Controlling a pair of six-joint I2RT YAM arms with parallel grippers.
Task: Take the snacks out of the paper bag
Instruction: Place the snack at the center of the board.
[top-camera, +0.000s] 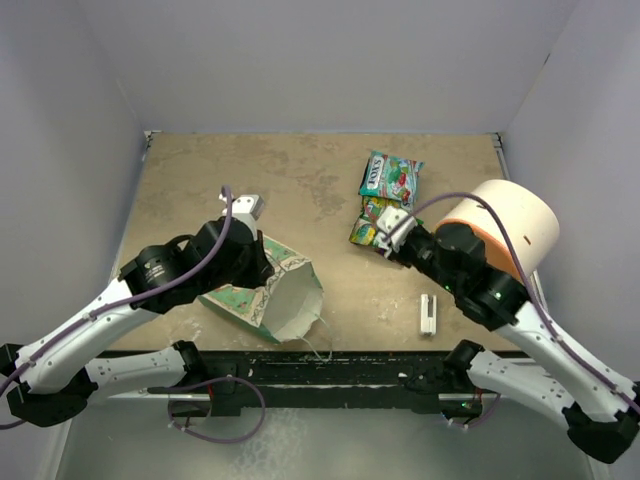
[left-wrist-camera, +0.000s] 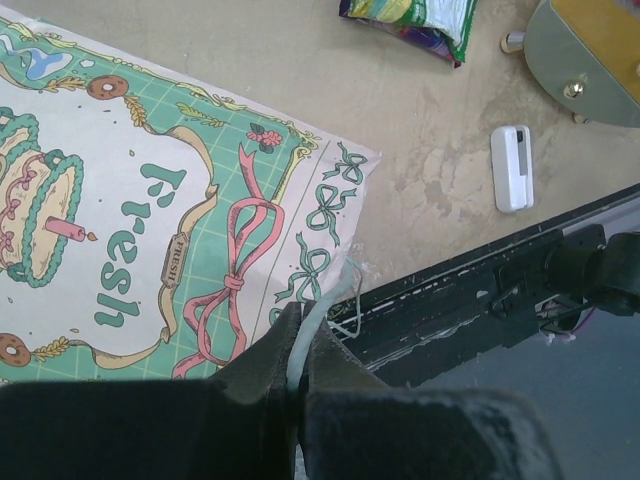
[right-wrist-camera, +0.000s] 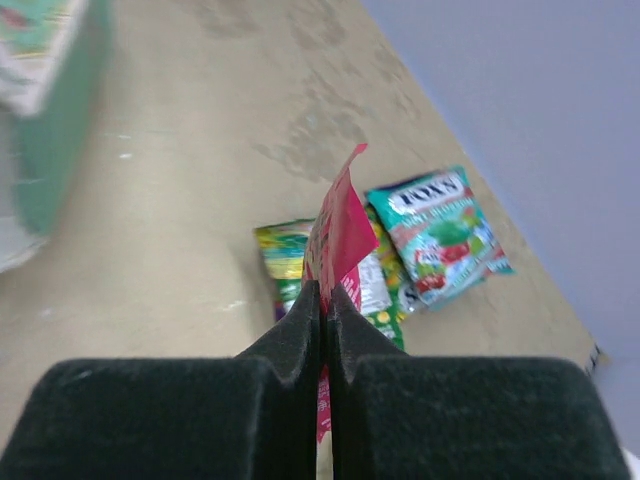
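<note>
Progress judged well advanced. Paper bag (top-camera: 285, 295) on its side left of centre on the table (top-camera: 320, 200), mouth gaping toward the near edge; white inside showing no packet in the visible part, deeper end hidden. Held there by the left gripper (left-wrist-camera: 303, 340), clenched on the bag's rim beside the mouth, printed face spreading away from the fingertips. Outside the bag, well apart at far right: green packet (top-camera: 391, 178) and yellow-green packet (top-camera: 366, 225), flat on the table and touching each other. Third snack, pink packet (right-wrist-camera: 342, 225), caught by its lower end in the right gripper (right-wrist-camera: 322, 295), clamped shut on it, standing edge-on straight out from the tips, just above the yellow-green packet and beside the green one. Not yet set down. Left to do, by estimate: release of the pink packet onto the pile, then a check of the bag's hidden end for any remainder.
</note>
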